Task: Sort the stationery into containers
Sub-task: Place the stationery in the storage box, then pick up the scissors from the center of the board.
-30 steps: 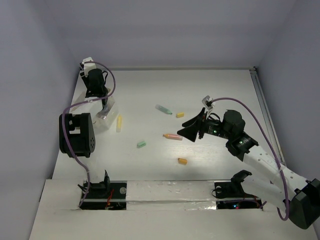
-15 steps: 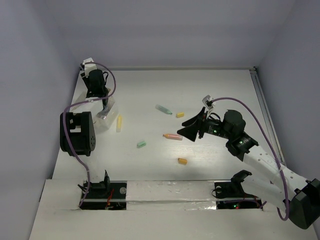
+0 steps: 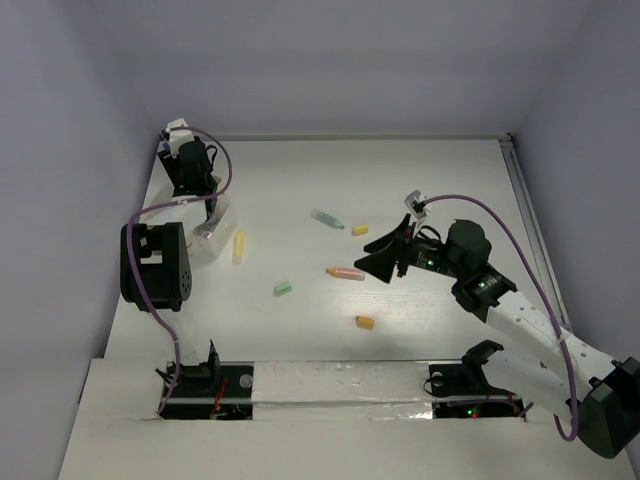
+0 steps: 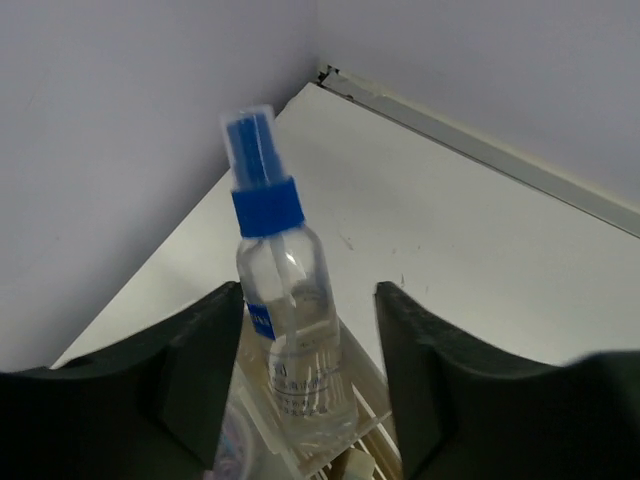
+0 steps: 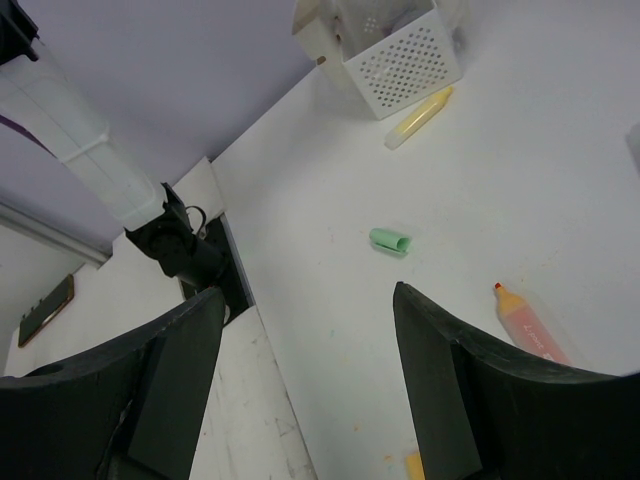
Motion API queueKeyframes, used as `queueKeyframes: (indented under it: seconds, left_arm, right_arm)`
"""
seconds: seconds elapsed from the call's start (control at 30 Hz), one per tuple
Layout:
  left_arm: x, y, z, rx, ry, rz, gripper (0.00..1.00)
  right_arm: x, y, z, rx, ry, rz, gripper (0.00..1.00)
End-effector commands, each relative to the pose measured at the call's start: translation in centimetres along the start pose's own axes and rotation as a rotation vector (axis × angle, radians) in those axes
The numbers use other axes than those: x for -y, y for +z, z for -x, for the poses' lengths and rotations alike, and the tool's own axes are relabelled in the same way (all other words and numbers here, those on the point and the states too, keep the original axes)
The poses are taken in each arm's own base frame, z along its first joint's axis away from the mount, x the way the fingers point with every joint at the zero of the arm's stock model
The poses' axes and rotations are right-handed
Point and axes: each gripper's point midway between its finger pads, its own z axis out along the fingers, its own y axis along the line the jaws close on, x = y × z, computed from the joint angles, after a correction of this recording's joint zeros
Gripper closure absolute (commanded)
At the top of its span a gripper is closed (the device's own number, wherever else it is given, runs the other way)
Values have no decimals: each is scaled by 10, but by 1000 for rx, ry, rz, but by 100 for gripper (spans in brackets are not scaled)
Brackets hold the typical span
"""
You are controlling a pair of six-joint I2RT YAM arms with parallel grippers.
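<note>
Left gripper (image 4: 310,292) points down over bin (image 3: 218,234) — jaws parted around spray bottle (image 4: 287,310). Right arm extended forward — right gripper (image 5: 305,295) spread wide.

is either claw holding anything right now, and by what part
Nothing is gripped. The left claw straddles the clear body of the blue-capped spray bottle, with a gap beside one finger. The right claw is open and empty.

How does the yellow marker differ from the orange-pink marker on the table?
Pose: in the top view, the yellow marker runs near-to-far, while the orange-pink marker lies crosswise. Place: the yellow marker lies beside the white bin, while the orange-pink marker lies near the right end effector. Both lie flat on the table, outside any container.
</note>
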Motion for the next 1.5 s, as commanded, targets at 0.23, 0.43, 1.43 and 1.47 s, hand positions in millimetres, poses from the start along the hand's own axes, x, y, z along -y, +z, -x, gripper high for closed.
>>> queueKeyframes:
  seconds: [0.23,0.43,1.43,1.47]
  left_arm:
    - [-4,-22,66,137,-113,-27,24]
    - [8,-51,116,209,-195,-130,18]
    - [59,-396,60,-105,-234,-1324,1]
    - [60,-396,50,-112,-215,-1326,1]
  right_arm:
    - [-5,1,10,39,-36,24,26]
    - [0,0,11,46,-35,-5,26]
    - [252,-97,-43,-41,333,-1200,51]
    - [256,-97,-44,-48,348,-1203,51]
